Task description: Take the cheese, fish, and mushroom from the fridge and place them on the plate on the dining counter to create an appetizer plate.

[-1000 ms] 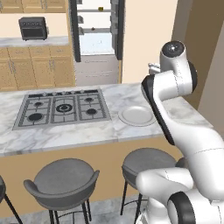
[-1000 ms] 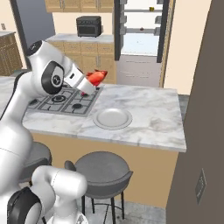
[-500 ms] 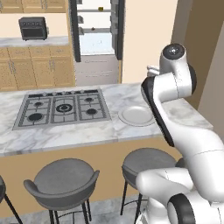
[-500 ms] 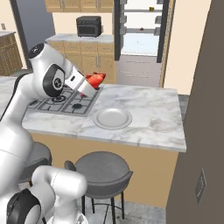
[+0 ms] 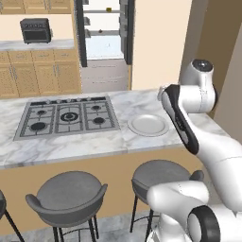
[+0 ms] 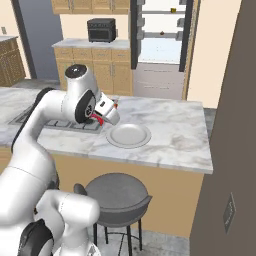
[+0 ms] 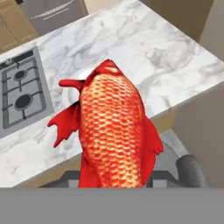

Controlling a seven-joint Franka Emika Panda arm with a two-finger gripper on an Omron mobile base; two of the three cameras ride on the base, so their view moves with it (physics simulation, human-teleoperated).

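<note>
Clamped in the gripper above the veined marble dining counter: the fish, glossy red-orange, finely scaled, with spiky fins, just beside the smooth round pale plate and over its near edge. Scale texture plain from the hand; from the right base, a mere red sliver under the white hand. Farther back, the open dark fridge with grey shelves, a small yellow cheese on top.

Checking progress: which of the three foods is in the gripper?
The fish: red-orange, scaly, finned, held in the gripper beside the plate.
</note>
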